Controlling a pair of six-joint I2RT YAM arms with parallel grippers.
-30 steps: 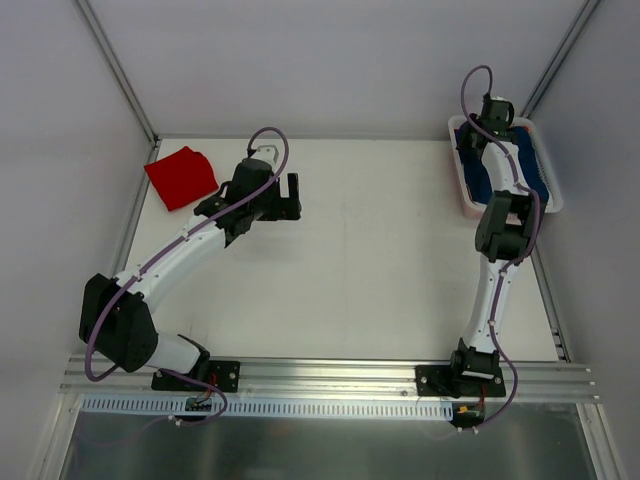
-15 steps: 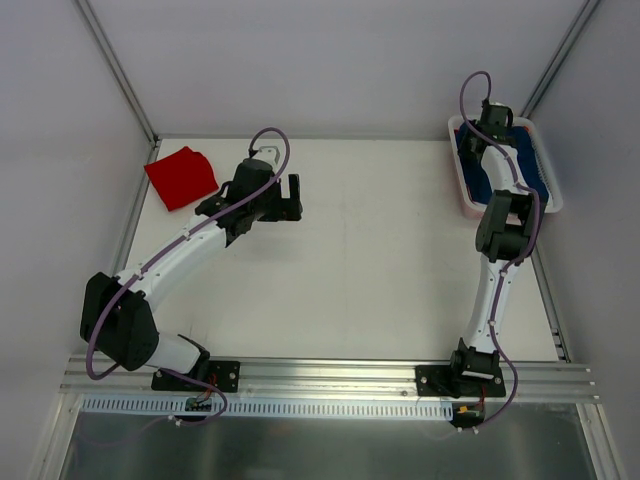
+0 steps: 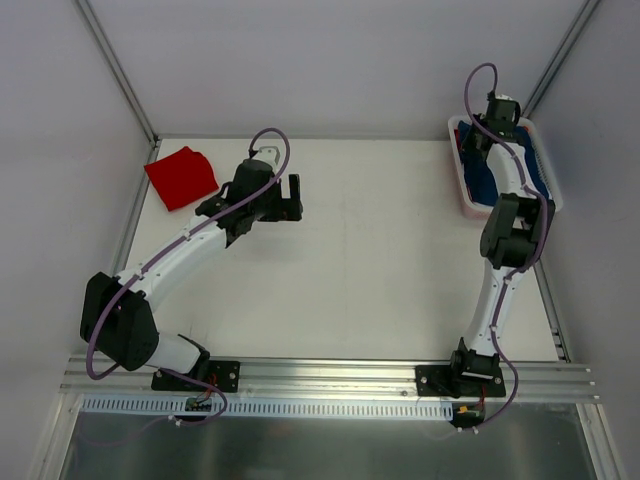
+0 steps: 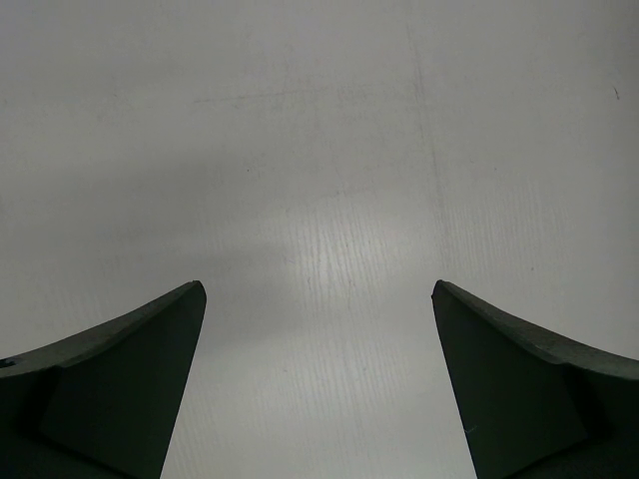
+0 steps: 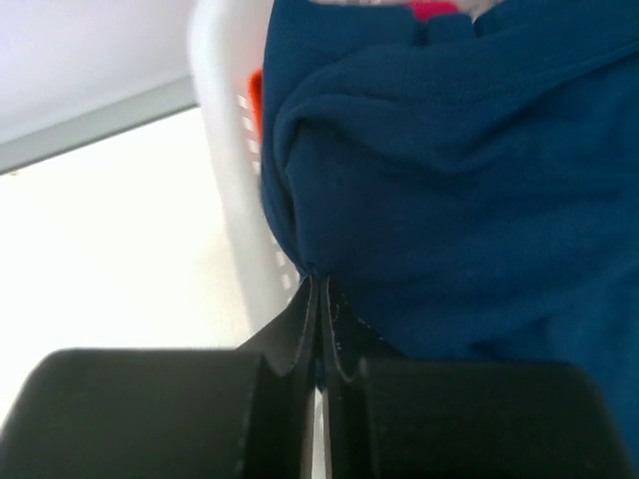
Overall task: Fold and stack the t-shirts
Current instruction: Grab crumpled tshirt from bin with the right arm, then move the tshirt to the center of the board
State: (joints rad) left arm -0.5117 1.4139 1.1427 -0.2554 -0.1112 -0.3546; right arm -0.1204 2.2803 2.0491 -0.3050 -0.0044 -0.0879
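The red t-shirt (image 3: 182, 177) lies folded on the table at the far left. A navy blue t-shirt (image 3: 482, 178) fills the white basket (image 3: 466, 203) at the far right. My right gripper (image 5: 319, 281) is shut, pinching a fold of the navy t-shirt (image 5: 449, 190) at the basket's wall (image 5: 232, 190); from above, this gripper (image 3: 497, 128) hangs over the basket's far end. My left gripper (image 3: 289, 196) is open over bare table right of the red shirt; its wrist view shows both fingers (image 4: 120, 379) wide apart with nothing between them.
Metal frame posts and pale walls close in the table on the left, back and right. The basket sits against the right edge. A bit of red-orange cloth (image 5: 255, 95) shows inside the basket beside the navy shirt.
The right gripper has closed on the navy t-shirt in the basket and shifted slightly. The left arm has not moved.
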